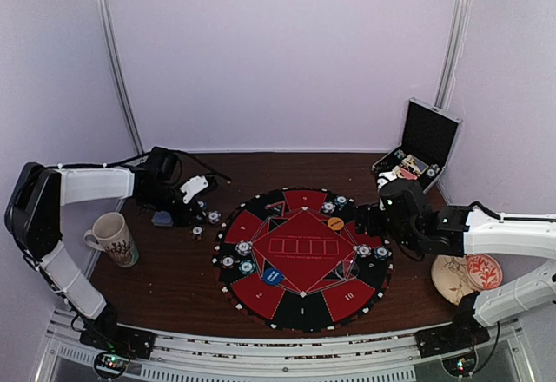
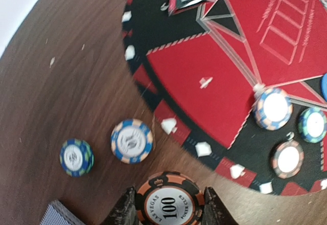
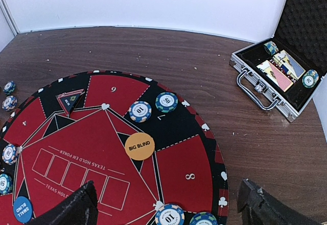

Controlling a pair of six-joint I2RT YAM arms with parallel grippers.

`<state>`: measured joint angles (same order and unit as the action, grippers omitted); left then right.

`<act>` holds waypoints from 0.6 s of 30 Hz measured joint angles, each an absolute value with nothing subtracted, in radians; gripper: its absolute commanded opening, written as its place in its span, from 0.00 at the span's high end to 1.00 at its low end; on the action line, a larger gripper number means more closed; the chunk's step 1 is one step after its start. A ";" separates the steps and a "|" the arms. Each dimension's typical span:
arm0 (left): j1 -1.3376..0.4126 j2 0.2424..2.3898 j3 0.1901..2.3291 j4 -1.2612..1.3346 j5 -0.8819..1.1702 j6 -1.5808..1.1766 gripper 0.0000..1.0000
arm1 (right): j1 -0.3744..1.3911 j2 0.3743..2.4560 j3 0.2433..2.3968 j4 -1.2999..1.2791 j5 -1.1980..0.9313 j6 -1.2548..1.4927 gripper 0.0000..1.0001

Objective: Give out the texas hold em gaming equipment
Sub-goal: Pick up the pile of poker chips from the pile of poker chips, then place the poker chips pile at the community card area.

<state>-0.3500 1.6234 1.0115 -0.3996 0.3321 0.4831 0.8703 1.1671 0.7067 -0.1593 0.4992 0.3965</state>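
Note:
My left gripper [image 1: 189, 215] is shut on an orange-and-black "100" chip [image 2: 170, 199], held just above the wood left of the round red-and-black poker mat [image 1: 300, 256]. Two loose chips [image 2: 132, 141] [image 2: 76, 157] lie on the wood ahead of it. A grey-blue card deck [image 1: 162, 219] lies beside it. My right gripper [image 3: 166, 194] is open and empty over the mat's right side. The orange BIG BLIND disc [image 3: 139, 145] and the blue SMALL BLIND disc [image 3: 22, 209] lie on the mat. Several chips sit round its rim, two of them near seat 7 [image 3: 140, 111].
The open silver-edged black case [image 3: 276, 76] at the back right holds cards and two chips. A patterned mug [image 1: 113, 237] stands at the left. A patterned plate [image 1: 469, 276] lies at the right, under my right arm. White walls close the back and sides.

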 measured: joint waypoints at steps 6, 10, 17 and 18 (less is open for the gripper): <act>-0.509 1.663 1.181 -0.455 0.305 0.468 1.00 | 0.870 1.161 0.700 -0.159 0.500 0.399 0.04; -0.608 1.738 1.304 -0.466 0.295 0.434 1.00 | 0.870 1.142 0.694 -0.160 0.507 0.400 0.04; -0.756 1.931 1.495 -0.470 0.267 0.361 1.00 | 0.870 1.072 0.681 -0.157 0.548 0.419 0.03; -0.774 1.959 1.521 -0.470 0.264 0.352 1.00 | 0.870 1.063 0.678 -0.158 0.554 0.422 0.03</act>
